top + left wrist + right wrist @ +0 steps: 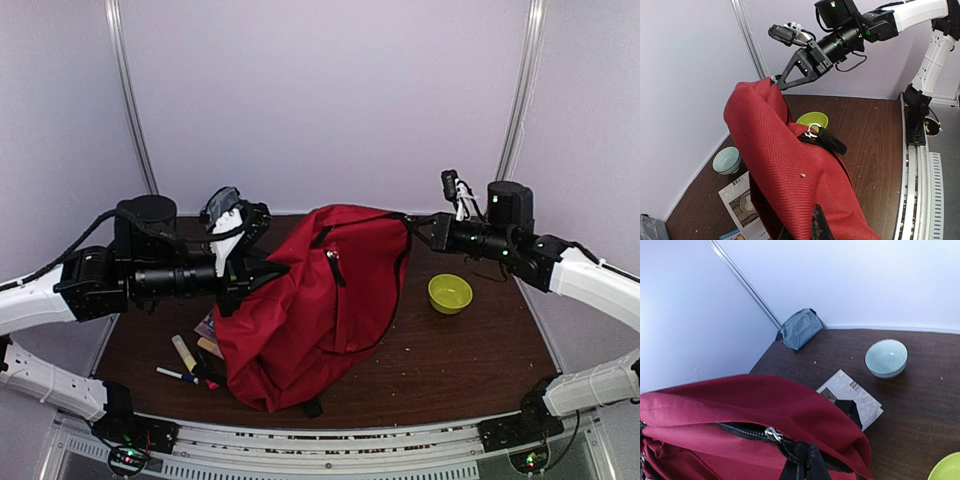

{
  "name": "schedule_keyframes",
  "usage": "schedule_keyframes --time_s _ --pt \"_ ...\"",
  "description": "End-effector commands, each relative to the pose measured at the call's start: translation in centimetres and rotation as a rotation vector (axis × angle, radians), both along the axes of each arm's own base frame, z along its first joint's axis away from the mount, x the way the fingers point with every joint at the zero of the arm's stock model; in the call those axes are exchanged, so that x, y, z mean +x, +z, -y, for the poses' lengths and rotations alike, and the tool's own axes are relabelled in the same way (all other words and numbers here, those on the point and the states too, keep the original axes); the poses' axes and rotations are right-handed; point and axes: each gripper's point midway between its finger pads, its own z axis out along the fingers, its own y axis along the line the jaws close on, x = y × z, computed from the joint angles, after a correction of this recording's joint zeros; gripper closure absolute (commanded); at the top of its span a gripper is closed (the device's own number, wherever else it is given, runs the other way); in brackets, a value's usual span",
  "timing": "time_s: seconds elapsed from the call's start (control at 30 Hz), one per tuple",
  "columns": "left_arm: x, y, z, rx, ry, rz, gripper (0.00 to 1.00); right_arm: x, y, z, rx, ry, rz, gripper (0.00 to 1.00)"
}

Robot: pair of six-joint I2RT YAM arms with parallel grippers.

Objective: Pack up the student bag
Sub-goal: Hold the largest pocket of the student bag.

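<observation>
As two grippers (250, 268) (412, 223) pinch one bag (320, 310), two bowls (812, 120) (726, 160)

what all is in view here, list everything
student bag: one, red, mid table
lime bowl: one, yellow-green, right of the bag
pale bowl: one, light blue-green, near the back wall
pouch: one, grey-blue, far left corner
booklet: one, white printed, partly under the bag
small stationery: about three, mixed colours, front left
table: one, dark brown
left gripper: one, black, shut on the bag's left edge
right gripper: one, black, shut on the bag's top corner
</observation>
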Motion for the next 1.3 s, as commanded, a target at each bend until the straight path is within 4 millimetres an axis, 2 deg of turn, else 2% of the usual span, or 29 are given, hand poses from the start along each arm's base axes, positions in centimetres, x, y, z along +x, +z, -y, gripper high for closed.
schedule_keyframes --time_s 0.0,0.1,0.2,0.23,0.37,0.43,0.57,0.67,0.83,0.9,1.07,1.2,1.27 --pt "-1.7 6.0 0.7 -0.207 -0.114 0.117 1.0 -0.6 8.2 0.2 0.049 0.034 0.207 1.0" --pt "-2.7 5.3 1.6 -0.213 -0.188 0.126 1.0 -1.4 10.5 -0.6 0.07 0.101 0.262 1.0" --pt "-2.8 4.0 2.3 -0.202 -0.209 0.125 1.0 -2.5 12.0 -1.5 0.064 0.172 0.302 1.0" --pt "-2.7 3.1 2.7 -0.176 -0.216 0.116 0.9 -2.9 12.5 -1.8 0.053 0.192 0.317 1.0" --pt "-2.9 0.1 4.0 -0.069 -0.26 0.062 0.34 -5.2 14.1 -3.2 0.004 0.285 0.382 1.0" --pt "-3.2 -0.1 3.9 -0.045 -0.271 0.054 0.21 -6.8 14.4 -4.2 -0.043 0.356 0.42 1.0" --pt "-2.6 2.5 2.1 -0.108 -0.19 0.088 0.05 -9.2 13.7 -5.8 -0.139 0.451 0.464 1.0" --pt "-2.2 4.4 2.2 -0.105 -0.17 0.085 0.03 -10.7 12.7 -7.4 -0.176 0.532 0.464 1.0" --pt "-2.3 9.0 2.2 -0.16 -0.171 0.08 0.02 -12.2 11.4 -9.4 -0.236 0.616 0.462 1.0" --pt "-2.1 10.0 2.6 -0.167 -0.17 0.082 0.02 -12.7 11.2 -9.9 -0.251 0.641 0.465 1.0" --pt "1.5 10.2 4.5 -0.023 -0.032 0.087 0.02 -13.5 10.9 -10.5 -0.263 0.67 0.473 1.0" --pt "2.8 8.9 6.2 0.125 -0.028 0.089 0.03 -13.7 11.0 -10.6 -0.262 0.671 0.478 1.0" --pt "3.7 8.4 6.2 0.166 0.001 0.102 0.06 -13.9 11.1 -10.5 -0.258 0.675 0.481 1.0"
